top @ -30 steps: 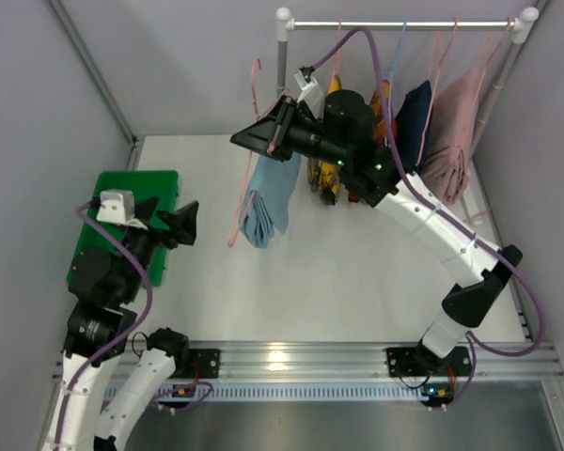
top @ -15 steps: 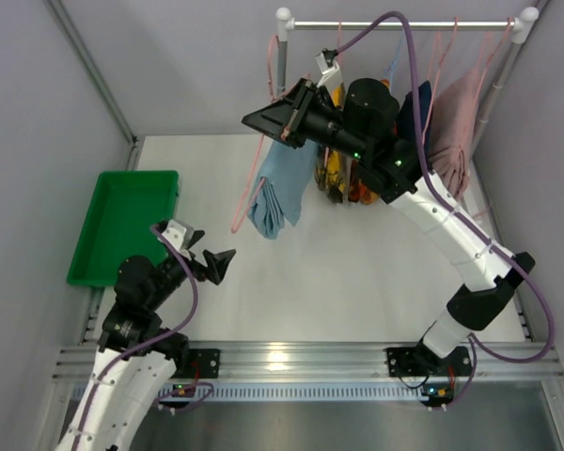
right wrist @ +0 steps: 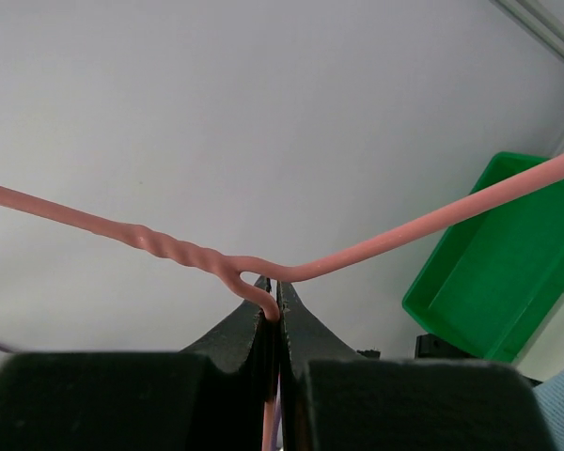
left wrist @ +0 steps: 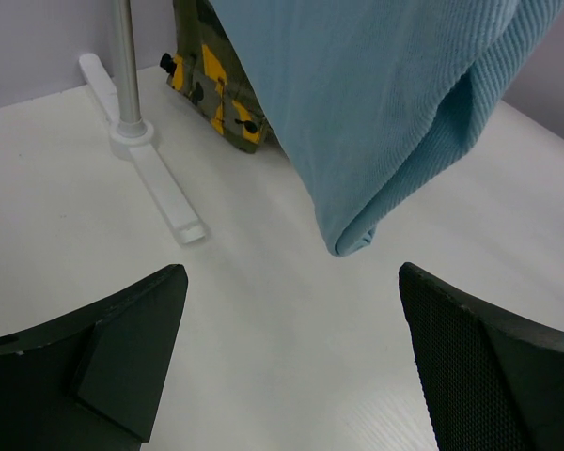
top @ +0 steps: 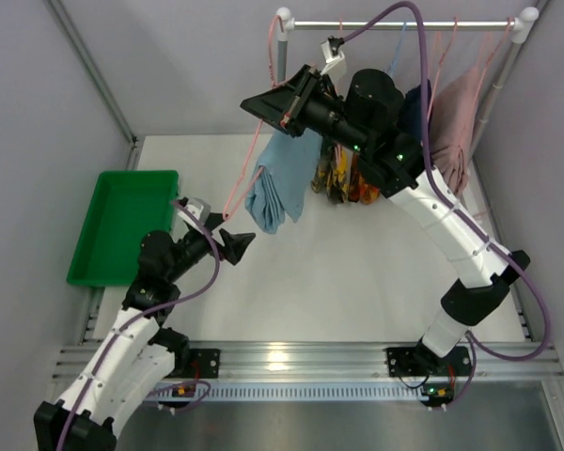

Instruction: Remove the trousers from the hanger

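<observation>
The light blue trousers (top: 280, 185) hang folded over a pink wire hanger (top: 251, 162). My right gripper (top: 282, 106) is shut on the hanger near its twisted neck (right wrist: 174, 247), with the wire pinched between the fingers (right wrist: 275, 287), holding it off the rail. The yellow black-blotched trousers (top: 335, 175) hang just right of the blue pair. My left gripper (top: 237, 242) is open and empty, well above the table, just below and left of the blue pair's hanging end (left wrist: 357, 240). The yellow pair (left wrist: 216, 89) shows behind it.
A green tray (top: 122, 225) sits at the table's left, also seen in the right wrist view (right wrist: 489, 272). The rack rail (top: 404, 23) carries navy (top: 415, 108), pink (top: 456, 127) and orange-red (top: 365, 191) garments. The rack pole (left wrist: 125, 61) and foot (left wrist: 164, 183) stand behind the trousers.
My left arm swung from over the green tray rightward to just below the blue trousers, staying open. My right gripper carried the hanger and blue trousers slightly up and right.
</observation>
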`<state>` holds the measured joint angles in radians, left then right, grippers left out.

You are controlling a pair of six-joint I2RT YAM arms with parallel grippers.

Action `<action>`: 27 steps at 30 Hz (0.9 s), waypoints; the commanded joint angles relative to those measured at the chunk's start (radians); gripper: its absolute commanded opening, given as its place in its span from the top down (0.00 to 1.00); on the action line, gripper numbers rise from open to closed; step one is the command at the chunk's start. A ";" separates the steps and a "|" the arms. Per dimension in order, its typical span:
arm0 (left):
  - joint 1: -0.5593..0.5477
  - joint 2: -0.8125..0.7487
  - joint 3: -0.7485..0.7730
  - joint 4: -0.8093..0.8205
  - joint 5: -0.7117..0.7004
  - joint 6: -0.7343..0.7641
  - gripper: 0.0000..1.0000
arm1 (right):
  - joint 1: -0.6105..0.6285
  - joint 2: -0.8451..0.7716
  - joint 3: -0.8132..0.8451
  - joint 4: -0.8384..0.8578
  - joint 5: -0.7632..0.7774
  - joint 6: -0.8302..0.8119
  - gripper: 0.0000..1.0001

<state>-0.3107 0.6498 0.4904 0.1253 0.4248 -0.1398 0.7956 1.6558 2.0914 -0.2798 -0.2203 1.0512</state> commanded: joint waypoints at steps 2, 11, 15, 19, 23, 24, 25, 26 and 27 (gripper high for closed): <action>-0.034 0.039 0.025 0.198 0.015 -0.041 0.01 | 0.002 -0.007 0.102 0.163 0.013 -0.020 1.00; -0.071 0.082 0.117 0.231 -0.087 -0.188 0.01 | 0.004 0.001 0.104 0.166 0.010 -0.023 1.00; -0.071 0.117 0.168 0.269 -0.118 -0.274 0.01 | 0.005 -0.001 0.101 0.165 0.003 -0.022 1.00; -0.070 0.132 0.209 0.290 -0.144 -0.314 0.01 | 0.005 -0.005 0.096 0.168 -0.007 -0.017 1.00; -0.071 0.149 0.252 0.284 -0.149 -0.331 0.01 | 0.005 -0.004 0.093 0.171 -0.014 -0.010 1.00; -0.071 0.158 0.261 0.281 -0.146 -0.333 0.01 | 0.005 -0.004 0.091 0.172 -0.013 -0.010 1.00; -0.071 0.163 0.278 0.283 -0.144 -0.336 0.01 | 0.005 -0.002 0.093 0.174 -0.014 -0.007 1.00; -0.071 0.165 0.286 0.284 -0.144 -0.342 0.01 | 0.005 -0.002 0.091 0.174 -0.017 -0.007 1.00; -0.071 0.171 0.293 0.286 -0.146 -0.345 0.01 | 0.005 -0.004 0.091 0.174 -0.017 -0.007 1.00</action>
<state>-0.3798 0.8116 0.7277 0.3408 0.2924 -0.4522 0.7963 1.6917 2.1098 -0.2798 -0.2173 1.0634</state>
